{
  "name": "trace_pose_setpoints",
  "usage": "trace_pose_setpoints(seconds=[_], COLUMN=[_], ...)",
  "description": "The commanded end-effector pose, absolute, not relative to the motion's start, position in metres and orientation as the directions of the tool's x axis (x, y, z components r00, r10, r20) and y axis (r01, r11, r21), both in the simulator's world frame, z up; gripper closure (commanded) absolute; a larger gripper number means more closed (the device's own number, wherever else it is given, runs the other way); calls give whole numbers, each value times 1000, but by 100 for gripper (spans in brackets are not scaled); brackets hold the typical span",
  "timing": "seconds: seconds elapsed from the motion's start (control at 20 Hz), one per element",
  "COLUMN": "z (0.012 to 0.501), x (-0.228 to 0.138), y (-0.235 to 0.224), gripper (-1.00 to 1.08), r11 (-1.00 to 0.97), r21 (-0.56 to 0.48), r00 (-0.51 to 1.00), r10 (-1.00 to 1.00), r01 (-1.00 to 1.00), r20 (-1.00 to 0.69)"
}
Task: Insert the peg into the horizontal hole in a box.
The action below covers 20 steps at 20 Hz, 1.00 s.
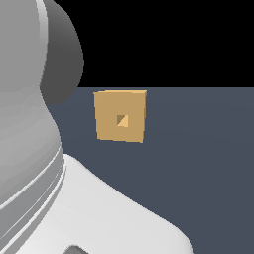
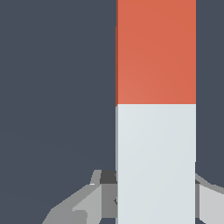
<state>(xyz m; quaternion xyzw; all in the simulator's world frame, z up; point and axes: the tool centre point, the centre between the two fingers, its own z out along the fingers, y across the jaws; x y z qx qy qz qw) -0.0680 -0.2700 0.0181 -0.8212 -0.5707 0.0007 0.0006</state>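
Wrist camera: peg [image 2: 155, 109] between the gripper [image 2: 153, 201] fingers, over a plain slate-grey floor [image 2: 57, 87].

Item, as I read it from my station: one square-section bar, red-orange along the part farther from the gripper, pale grey-white along the part nearer it, the two colours meeting in a straight line across the bar. The bar fills much of the picture and runs out of the frame at both ends. One grey-white finger [image 2: 83, 205] shows on one side of the peg's pale part, a second on the other side, both close against it. I cannot tell whether the pads actually touch. Beyond the peg, only floor.
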Motion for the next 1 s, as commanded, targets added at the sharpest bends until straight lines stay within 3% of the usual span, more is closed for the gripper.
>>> trace_pose_setpoints(seconds=[0.0,0.3,0.95], z=[21,32,69], x=[-65,-59,-45], y=[-259,-211,-50], gripper=[108,108,108], r11=[-340,-308,-200], r21=[0,0,0], r00=[340,308,200], r10=[940,951,980], r01=[940,951,980], r20=[0,0,-1])
